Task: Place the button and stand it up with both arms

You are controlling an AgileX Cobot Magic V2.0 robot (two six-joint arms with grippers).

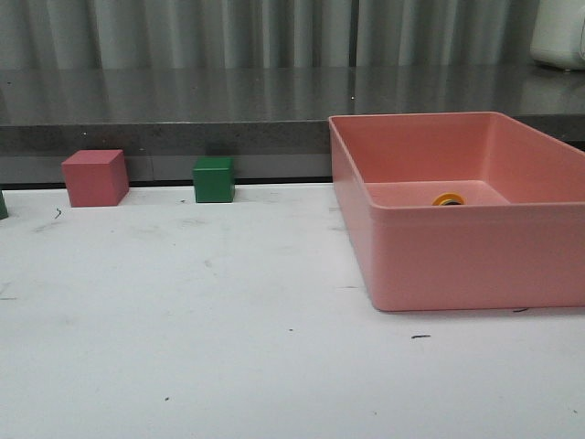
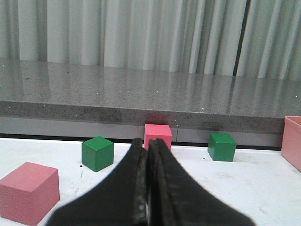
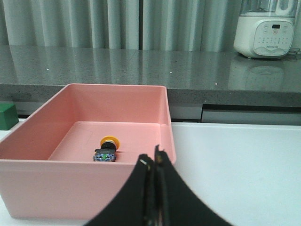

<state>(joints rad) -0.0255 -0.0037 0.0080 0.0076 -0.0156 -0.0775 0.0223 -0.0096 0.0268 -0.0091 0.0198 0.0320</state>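
- Across the front view, a white desk (image 1: 228, 347) fills the foreground, with a pink bin (image 1: 457, 256) standing on its right side.
- Only the yellow cap of the button (image 1: 448, 198) shows over the bin's near wall, on the bin floor.
- At the desk's far edge sit a pink cube (image 1: 95, 177) and, to its right, a green cube (image 1: 214, 179), apart from each other and well left of the bin.
- A grey counter (image 1: 183, 110) runs behind the desk, curtains behind it; neither arm appears in this view.
- From the left wrist view, the left pincer (image 2: 148, 188) has its two dark fingers pressed together with nothing between them.
- Beyond it stand a pink cube at the counter's foot, green cubes on either side, and another pink cube (image 2: 28, 192) nearer the camera; a corner of the bin shows at the frame edge.
- From the right wrist view, the right pincer (image 3: 155, 193) is likewise closed and empty, hanging over the desk just outside the bin's near wall.
- The button lies on its side inside the bin, yellow cap pointing away from the camera, black body and bluish base nearer.
- A white appliance (image 3: 265, 28) stands on the counter behind.
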